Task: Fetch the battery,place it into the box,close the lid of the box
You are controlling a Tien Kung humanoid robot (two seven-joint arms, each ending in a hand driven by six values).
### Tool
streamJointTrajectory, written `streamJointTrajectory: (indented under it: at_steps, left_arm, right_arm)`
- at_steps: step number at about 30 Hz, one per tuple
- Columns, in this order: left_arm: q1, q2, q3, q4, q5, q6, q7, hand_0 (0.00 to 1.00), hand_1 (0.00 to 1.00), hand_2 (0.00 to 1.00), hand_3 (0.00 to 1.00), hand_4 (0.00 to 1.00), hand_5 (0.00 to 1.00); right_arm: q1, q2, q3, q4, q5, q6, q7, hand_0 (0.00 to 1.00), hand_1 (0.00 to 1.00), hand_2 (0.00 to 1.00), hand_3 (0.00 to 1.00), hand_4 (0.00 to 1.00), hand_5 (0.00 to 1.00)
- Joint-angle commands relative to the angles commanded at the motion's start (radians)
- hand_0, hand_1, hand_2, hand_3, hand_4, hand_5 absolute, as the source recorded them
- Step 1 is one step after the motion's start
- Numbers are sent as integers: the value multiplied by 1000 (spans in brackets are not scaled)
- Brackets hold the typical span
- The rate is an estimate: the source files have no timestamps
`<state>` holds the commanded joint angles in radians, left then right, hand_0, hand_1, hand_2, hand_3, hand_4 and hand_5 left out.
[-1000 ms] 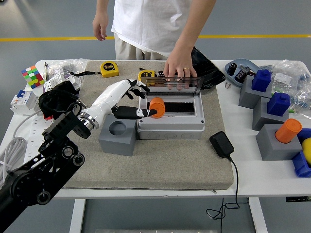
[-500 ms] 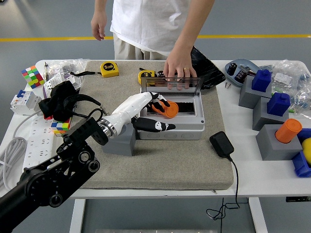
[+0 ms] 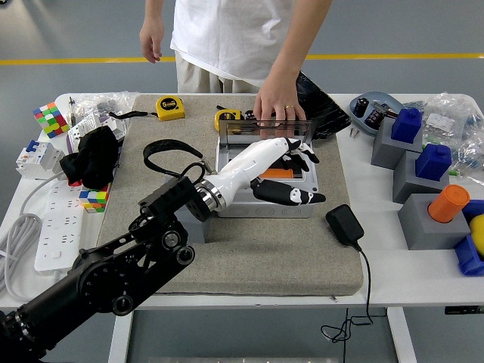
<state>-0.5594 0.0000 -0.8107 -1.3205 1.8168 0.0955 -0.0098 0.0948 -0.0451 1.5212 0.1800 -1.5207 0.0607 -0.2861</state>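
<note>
Hovering left hand [image 3: 286,170] – fingers spread | battery [image 3: 275,173] beneath it – inside box [image 3: 265,204]

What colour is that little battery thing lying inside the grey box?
Orange. The battery shows in the head view, partly hidden beneath the robot's left hand inside the box.

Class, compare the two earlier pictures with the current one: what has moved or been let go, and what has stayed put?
The left hand carried the orange battery rightward from the box's left end, and it now lies inside the grey box; the fingers are spread above it, apparently released. The person's hand still rests behind the open clear lid. The black adapter has not moved.
</note>
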Motion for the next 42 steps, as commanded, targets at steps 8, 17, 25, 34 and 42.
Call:
streamJointTrajectory:
  at_steps: [8,17,25,34,42]
  left_arm:
    - [-96,0,-62,78,64,-20,-5,817,858,812,799,998,633]
    - [-112,0,-57,188,125,-105,115,856,895,852,842,998,721]
    - [-92,0,-36,111,104,-200,251,819,879,824,819,998,726]
    - [-73,9,-17,6,80,-230,316,809,872,813,810,998,734]
    - [-63,14,28,6,41,-253,352,789,854,806,802,998,744]
  right_arm:
    - [2,0,-8,0,8,0,0,642,663,673,576,972,580]
    - [4,-1,-29,0,28,0,2,641,663,673,576,973,581]
    - [3,-1,-32,0,28,0,3,641,662,673,576,973,581]
    - [1,0,-39,0,32,0,4,641,663,673,576,973,581]
    - [-1,-1,-38,0,30,1,4,641,663,673,576,973,581]
